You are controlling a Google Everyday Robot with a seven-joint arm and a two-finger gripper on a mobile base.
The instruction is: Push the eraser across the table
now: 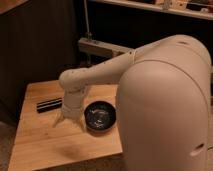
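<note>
One black eraser lies at the counter's far left, just left of the claw, which hangs open and empty between it and the black bowl on the right.

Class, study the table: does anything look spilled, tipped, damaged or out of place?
Nothing stands out. The eraser lies flat on the table, the black bowl sits upright and looks intact, and the gripper points down between them, fingers spread open.
</note>
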